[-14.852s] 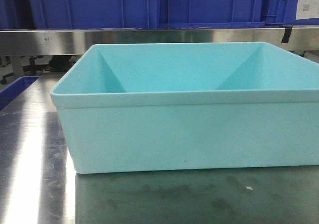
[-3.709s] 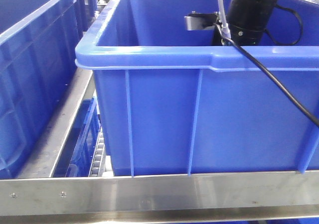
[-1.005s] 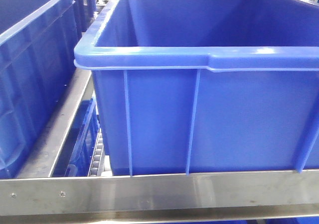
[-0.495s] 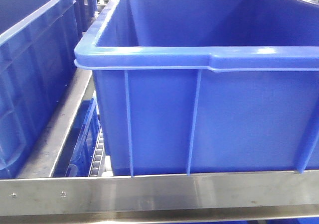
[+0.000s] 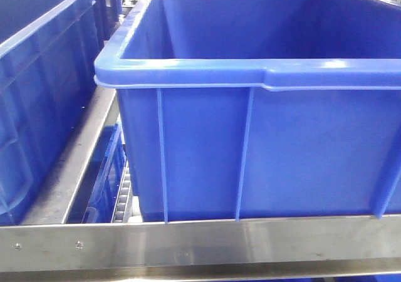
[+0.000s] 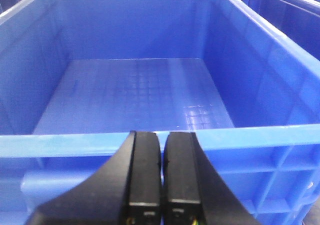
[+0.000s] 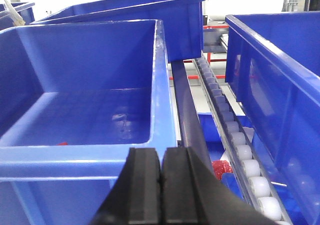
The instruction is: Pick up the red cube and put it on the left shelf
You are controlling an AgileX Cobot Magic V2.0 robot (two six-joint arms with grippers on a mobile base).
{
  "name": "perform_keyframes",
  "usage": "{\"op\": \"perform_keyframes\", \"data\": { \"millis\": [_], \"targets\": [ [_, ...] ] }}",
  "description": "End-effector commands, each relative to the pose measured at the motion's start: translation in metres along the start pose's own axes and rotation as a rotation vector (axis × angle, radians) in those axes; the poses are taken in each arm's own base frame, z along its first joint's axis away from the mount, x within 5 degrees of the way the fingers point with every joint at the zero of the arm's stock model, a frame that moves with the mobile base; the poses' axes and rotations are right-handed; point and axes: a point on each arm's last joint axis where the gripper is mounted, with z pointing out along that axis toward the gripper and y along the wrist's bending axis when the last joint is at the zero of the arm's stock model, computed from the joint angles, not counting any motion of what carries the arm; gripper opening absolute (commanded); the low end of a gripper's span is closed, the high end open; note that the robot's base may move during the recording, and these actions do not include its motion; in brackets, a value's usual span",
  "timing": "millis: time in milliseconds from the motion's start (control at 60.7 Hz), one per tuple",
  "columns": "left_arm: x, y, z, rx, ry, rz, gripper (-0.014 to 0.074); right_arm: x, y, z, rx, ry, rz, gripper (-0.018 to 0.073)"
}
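While the front view shows only a large blue crate filling the center and right of the frame, neither arm appears in it. A second blue crate sits at the left edge, separated from the first by a steel shelf rail. A horizontal steel bar runs across the bottom of the frame.

Left wrist view: the left gripper sits at bottom center, its 2 black fingers nearly closed with nothing between them. It hovers just outside the near rim of a blue crate; the crate's grid-patterned floor is visible in mid frame, and no cube shows on it.

Right wrist view: the right gripper is at bottom center, fingers closed tight, holding nothing. Ahead of it, at left, is an open blue crate; a small red sliver shows at the crate floor just above the near rim, possibly the red cube, too little visible to be sure. Another red object lies lower right of the gripper, down beside a roller conveyor track — identity unclear. More blue crates stand at upper center and far right.
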Motion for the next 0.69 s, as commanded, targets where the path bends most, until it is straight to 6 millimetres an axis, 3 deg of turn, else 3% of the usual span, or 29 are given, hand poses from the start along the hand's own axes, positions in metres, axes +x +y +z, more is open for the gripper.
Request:
{"op": "perform_keyframes", "data": {
  "millis": [0, 676],
  "targets": [
    [-0.0008, -0.0005, -0.0002, 0.010, -0.077, -0.008, 0.0102, -0.0139, 0.0002, -0.0027, 0.003, -0.119, 0.002, 0.0046],
    [-0.0008, -0.0005, -0.0002, 0.010, -0.077, -0.008, 0.0102, -0.0139, 0.0002, -0.0027, 0.003, -0.119, 0.002, 0.0046]
  ]
}}
